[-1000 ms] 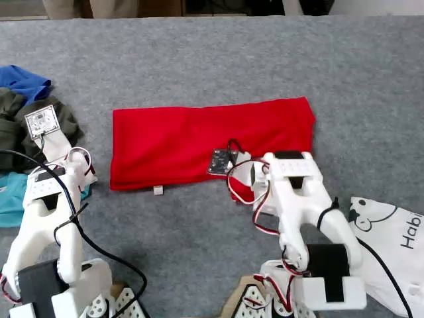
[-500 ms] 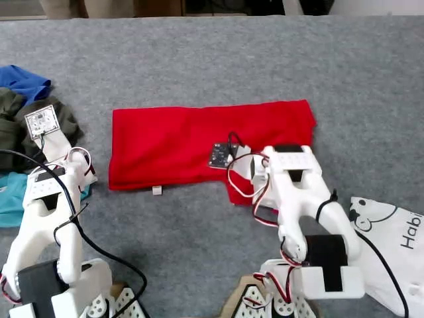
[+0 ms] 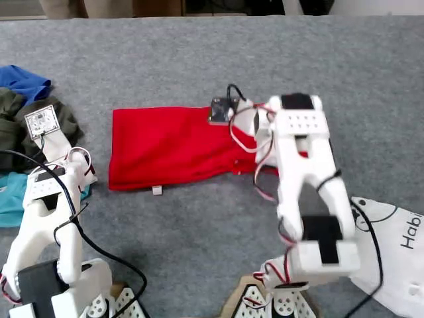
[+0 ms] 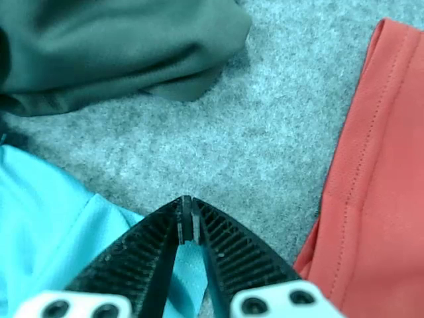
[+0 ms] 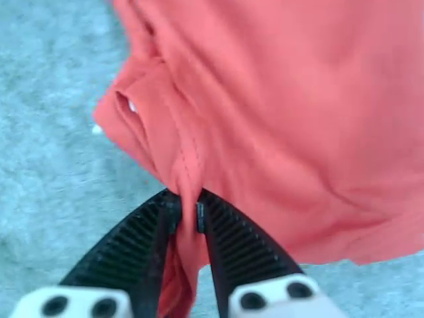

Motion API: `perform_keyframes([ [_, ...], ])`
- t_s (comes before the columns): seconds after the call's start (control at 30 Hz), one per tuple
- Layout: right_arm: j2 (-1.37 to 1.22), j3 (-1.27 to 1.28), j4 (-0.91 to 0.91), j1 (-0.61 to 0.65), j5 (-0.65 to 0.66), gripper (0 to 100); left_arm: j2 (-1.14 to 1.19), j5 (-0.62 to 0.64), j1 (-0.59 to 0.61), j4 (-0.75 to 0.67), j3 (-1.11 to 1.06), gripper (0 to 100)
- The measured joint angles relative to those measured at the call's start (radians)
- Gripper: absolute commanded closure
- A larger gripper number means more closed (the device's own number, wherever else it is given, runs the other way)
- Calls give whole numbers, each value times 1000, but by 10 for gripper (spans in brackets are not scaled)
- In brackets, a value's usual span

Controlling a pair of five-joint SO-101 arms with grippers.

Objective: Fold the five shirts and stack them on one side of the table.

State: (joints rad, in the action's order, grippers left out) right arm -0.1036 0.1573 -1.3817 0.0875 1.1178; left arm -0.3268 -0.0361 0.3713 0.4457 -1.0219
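High view: grey table (image 3: 199,53), its surface showing all along the far side and in the near strip between the two arm bases. Red shirt (image 3: 165,142) mid-table, a long folded band, left edge straight, well apart from the pile at the table's left edge. White cloth (image 3: 391,245) at the near right corner, running off the edge. Pile: dark green shirt (image 3: 13,122), blue shirt (image 3: 23,79) behind it, teal shirt (image 3: 10,195) in front. Right gripper (image 5: 189,212) over the red shirt's right end, fingers pinching a bunched fold of it. Left gripper (image 4: 187,222) low over the table between teal and red, tips pressed together, holding nothing.
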Motion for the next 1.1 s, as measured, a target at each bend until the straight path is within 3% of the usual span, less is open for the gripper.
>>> perform_keyframes([
  [0.47,-503,-729,-209,6,46,976,0,0,0,0,0,981],
  [0.7,-574,-873,-236,46,34,698,0,-14,0,0,0,981],
  [0.8,-575,-921,-284,49,28,648,0,-18,0,0,0,981],
  [0.97,-575,-1014,-373,46,17,656,0,-20,0,9,0,981],
  [1.03,-575,-1033,-384,46,-12,728,0,-20,0,12,0,981],
  [1.1,-575,-1033,-385,41,-37,871,0,-20,0,12,0,981],
])
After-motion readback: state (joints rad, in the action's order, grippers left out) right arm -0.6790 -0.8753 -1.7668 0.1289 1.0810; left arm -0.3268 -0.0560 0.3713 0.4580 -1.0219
